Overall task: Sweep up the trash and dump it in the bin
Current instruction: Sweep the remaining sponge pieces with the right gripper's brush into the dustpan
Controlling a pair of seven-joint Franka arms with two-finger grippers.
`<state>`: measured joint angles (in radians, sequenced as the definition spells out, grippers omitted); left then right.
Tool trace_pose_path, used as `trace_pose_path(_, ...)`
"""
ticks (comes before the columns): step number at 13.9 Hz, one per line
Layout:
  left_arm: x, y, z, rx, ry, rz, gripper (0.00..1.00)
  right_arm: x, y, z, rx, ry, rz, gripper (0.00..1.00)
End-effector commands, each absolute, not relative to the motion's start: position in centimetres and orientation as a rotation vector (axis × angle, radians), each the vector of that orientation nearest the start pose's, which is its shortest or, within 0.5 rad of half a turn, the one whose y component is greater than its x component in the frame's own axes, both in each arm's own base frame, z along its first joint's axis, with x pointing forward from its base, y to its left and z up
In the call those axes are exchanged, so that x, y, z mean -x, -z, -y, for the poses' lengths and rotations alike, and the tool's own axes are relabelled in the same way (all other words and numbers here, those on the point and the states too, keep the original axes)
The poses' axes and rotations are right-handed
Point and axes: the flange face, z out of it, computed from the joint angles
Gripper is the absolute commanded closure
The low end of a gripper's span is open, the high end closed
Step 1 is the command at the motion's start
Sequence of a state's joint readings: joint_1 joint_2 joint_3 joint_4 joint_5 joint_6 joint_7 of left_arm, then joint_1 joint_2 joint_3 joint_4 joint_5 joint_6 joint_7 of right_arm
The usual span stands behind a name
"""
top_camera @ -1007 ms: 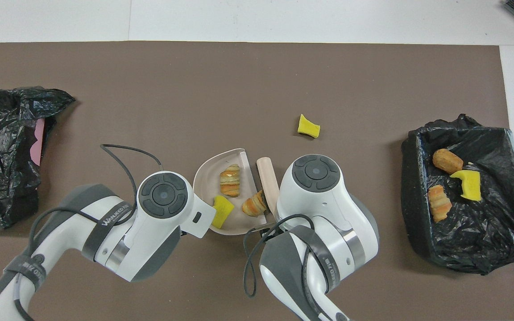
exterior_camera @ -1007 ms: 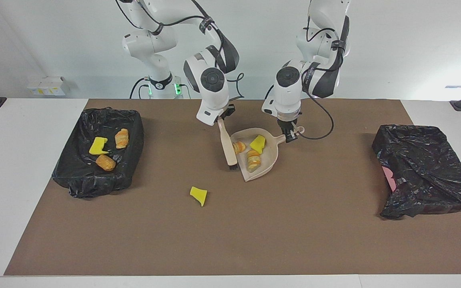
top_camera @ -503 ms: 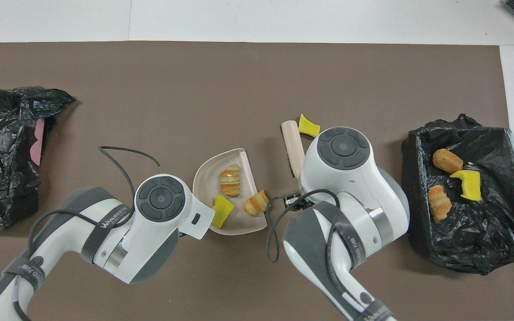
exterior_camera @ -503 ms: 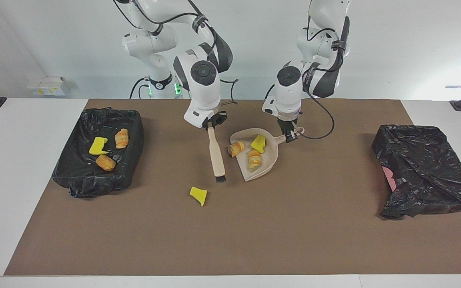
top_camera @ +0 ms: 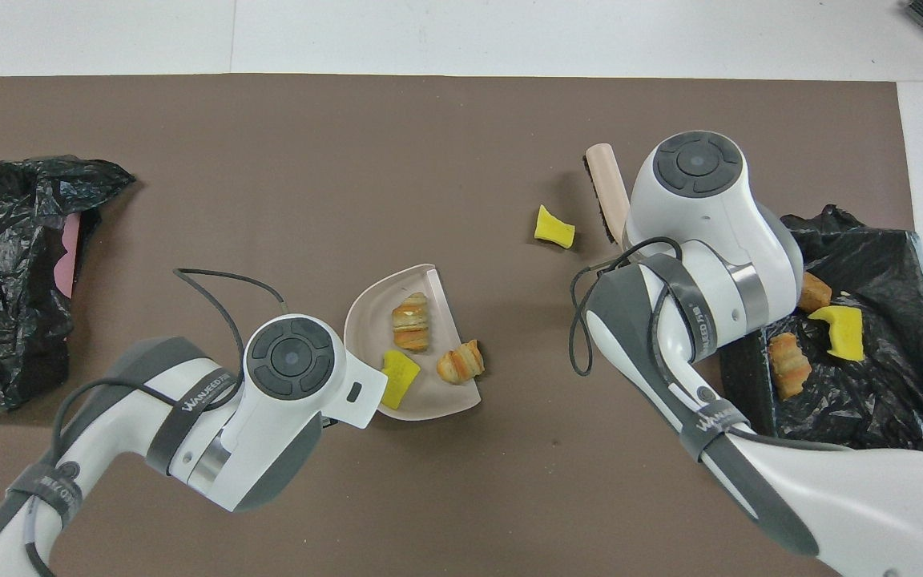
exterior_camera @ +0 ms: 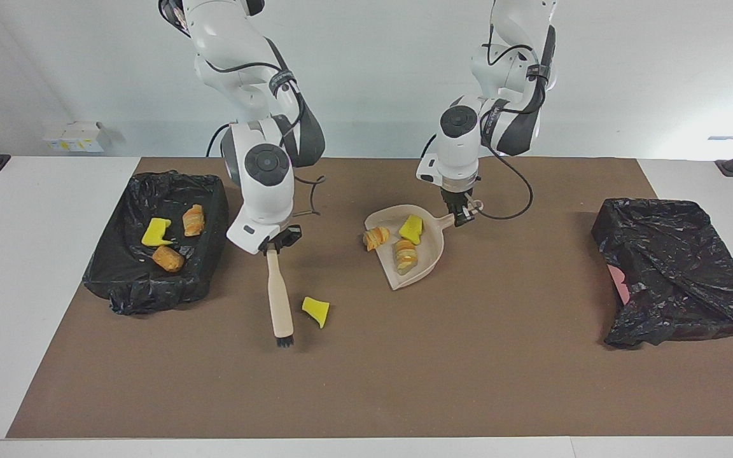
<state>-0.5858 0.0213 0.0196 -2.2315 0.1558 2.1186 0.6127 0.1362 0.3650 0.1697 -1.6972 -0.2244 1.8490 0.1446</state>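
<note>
Right end effector (exterior_camera: 273,247) clamps brush (exterior_camera: 280,299), bristles just beside yellow trash piece (exterior_camera: 316,310); left end effector (exterior_camera: 462,217) grips dustpan (exterior_camera: 431,245).

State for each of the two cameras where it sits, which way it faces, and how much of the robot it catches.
Facing view: high across the table, looking at both robots; shows arms cut off by the top edge, right gripper on the beige wooden brush, left gripper on the beige plastic dustpan.
Overhead view: above the robots' end, looking steeply down; shows forearms and wrists only.
Both share the loose yellow sponge chunk, half a turn apart.
</note>
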Motion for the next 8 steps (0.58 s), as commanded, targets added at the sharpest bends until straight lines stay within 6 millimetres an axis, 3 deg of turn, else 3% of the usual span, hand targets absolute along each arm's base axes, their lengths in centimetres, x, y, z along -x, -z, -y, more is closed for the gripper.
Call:
trace_pose_path(1,-42.6,-35.7,26.7,2.469,-0.208,-1.675,1.0,-63.2,-35.4,-17.5,3.298,-0.291,0.471,1.0)
trace_pose_path(4,-42.4,-35.8,26.7,2.496,-0.215,-1.627,1.0,-61.9,-34.6,-20.4,3.244,-0.344,0.499,1.0)
trace_pose_path(8,-42.3,-35.6,26.7,2.494,-0.206,-1.634,1.0,-57.0,-34.5,-26.4,3.143,-0.534,0.579,1.0)
